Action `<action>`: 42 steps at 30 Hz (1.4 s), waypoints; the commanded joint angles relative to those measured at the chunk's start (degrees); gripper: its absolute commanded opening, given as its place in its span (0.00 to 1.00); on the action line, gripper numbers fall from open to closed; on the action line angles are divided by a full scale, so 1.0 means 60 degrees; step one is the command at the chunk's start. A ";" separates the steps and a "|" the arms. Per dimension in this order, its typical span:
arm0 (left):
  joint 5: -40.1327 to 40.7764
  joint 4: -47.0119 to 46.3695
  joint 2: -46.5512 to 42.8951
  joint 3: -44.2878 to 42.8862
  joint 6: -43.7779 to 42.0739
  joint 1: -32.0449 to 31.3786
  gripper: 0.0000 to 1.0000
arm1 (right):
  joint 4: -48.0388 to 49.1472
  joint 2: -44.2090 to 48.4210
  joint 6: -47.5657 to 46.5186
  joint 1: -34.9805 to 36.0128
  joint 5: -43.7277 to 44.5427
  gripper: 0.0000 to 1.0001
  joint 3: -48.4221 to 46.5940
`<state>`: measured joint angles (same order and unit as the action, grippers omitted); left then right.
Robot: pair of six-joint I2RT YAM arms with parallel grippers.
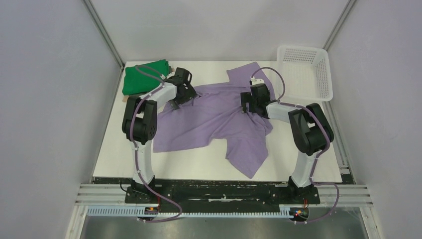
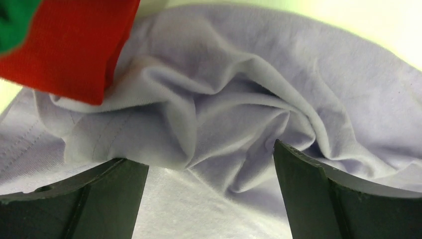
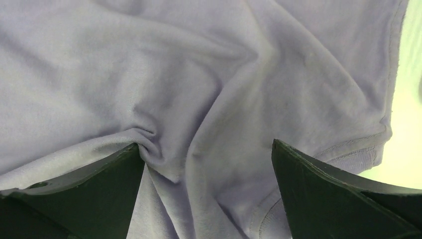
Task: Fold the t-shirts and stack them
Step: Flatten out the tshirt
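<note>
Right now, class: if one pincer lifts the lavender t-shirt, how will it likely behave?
Probably floppy: the lavender t-shirt lies rumpled in soft folds, so it should drape and trail. Pushed, it likely bunches, as the creases by the left pincer suggest.

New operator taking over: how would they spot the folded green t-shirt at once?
Find the white table, then its far left corner. The folded green cloth t-shirt lies there, beside the large crumpled light purple t-shirt spread across the middle. Only it is green, and it is folded; the white plastic mesh basket sits at far right.
</note>
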<state>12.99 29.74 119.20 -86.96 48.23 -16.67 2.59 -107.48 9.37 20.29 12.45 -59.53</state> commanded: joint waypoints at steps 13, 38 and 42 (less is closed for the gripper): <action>-0.0122 0.0863 0.0056 -0.1504 -0.0529 0.0008 1.00 | -0.0182 0.1068 -0.0970 -0.0175 -0.0128 0.99 -0.0238; 0.3153 0.4364 -1.0122 0.7833 0.3437 -0.0603 0.97 | 0.0954 0.6652 0.0029 0.0272 -0.0824 0.99 0.4326; 0.3457 0.4249 -0.9622 0.7921 0.4596 -0.0605 0.89 | 0.0892 0.6739 0.0118 0.0276 -0.0888 0.99 0.4431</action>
<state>28.73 54.63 59.31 -39.64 65.19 -20.36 7.14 -67.46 9.47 22.00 8.75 -31.66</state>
